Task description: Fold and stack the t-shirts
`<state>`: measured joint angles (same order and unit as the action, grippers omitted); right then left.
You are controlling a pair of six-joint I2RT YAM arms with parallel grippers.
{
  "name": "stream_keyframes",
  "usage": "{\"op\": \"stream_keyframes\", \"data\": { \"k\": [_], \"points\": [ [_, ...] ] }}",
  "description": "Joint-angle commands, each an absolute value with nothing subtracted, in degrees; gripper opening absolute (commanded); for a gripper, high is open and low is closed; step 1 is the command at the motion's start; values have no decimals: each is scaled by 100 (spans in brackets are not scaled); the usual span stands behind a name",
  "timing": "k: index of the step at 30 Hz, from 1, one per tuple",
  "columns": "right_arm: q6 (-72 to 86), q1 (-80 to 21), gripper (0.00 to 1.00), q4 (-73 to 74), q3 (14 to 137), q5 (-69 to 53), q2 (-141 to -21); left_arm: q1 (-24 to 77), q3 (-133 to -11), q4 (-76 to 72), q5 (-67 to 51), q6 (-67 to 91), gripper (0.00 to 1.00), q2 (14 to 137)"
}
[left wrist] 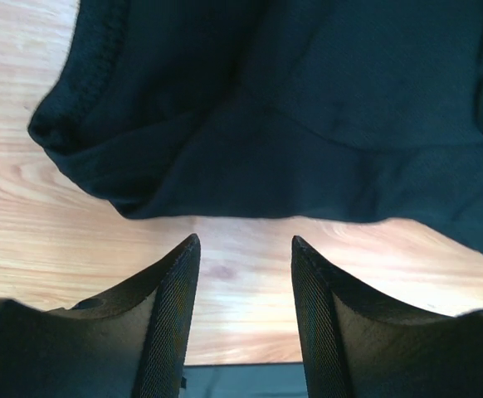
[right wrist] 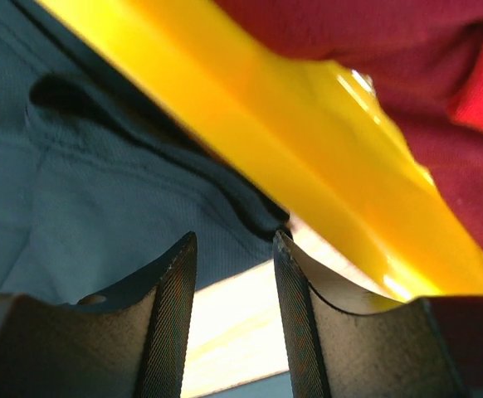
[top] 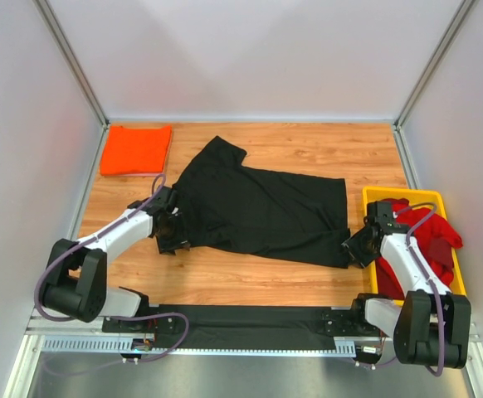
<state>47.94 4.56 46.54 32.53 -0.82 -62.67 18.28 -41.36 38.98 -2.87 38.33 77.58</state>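
1. A black t-shirt (top: 262, 211) lies spread flat across the middle of the wooden table (top: 308, 149). Its shoulders are to the left, its hem is to the right, and one sleeve points toward the far edge.
2. A folded orange t-shirt (top: 136, 149) sits in the far-left corner, close to that sleeve but not touching it.
3. A yellow tray (top: 374, 196) stands along the right side and holds a crumpled heap of red t-shirts (top: 436, 236). The black shirt's hem lies just beside the tray's left wall, and in the right wrist view the dark cloth runs up against the yellow plastic.
4. The left arm stretches forward and to the right from its base. The left gripper (top: 173, 232) is low at the shirt's near-left sleeve. In its wrist view the fingers (left wrist: 171, 315) are spread, with only bare wood between them, just short of the cloth's curved edge.
5. The right arm rises from its base with the wrist bent to the left. The right gripper (top: 359, 247) is in the narrow space between the tray and the shirt's near-right corner. Its fingers (right wrist: 171, 319) are parted and pinch nothing, with the hem and the tray wall directly ahead.
6. A black mat (top: 250, 319) runs along the near edge between the two bases.
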Motion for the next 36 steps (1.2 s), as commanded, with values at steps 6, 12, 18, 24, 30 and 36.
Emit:
{"op": "stream_keyframes", "data": {
  "k": [6, 12, 18, 24, 30, 36],
  "points": [
    [4913, 431, 41, 3727, 2883, 228, -6477, 1846, -4333, 3525, 395, 3841, 55, 7963],
    [4738, 431, 19, 3674, 2997, 527, -6759, 1846, -4640, 3664, 694, 3788, 39, 8480],
    [4334, 431, 0, 4051, 3190, 685, -6575, 1854, -5001, 4270, 1344, 3797, 0, 8649],
    [4280, 404, 0, 4201, 3173, 483, -6609, 1846, -4948, 4535, 1748, 3885, 0, 8350],
    [4385, 299, 1, 4368, 3217, 545, -6601, 1854, -4869, 4825, 1767, 3955, 0, 8455],
    [4421, 211, 26, 4614, 3331, 256, -6153, 1854, -5254, 5185, 1582, 3920, 39, 7955]
  ]
}}
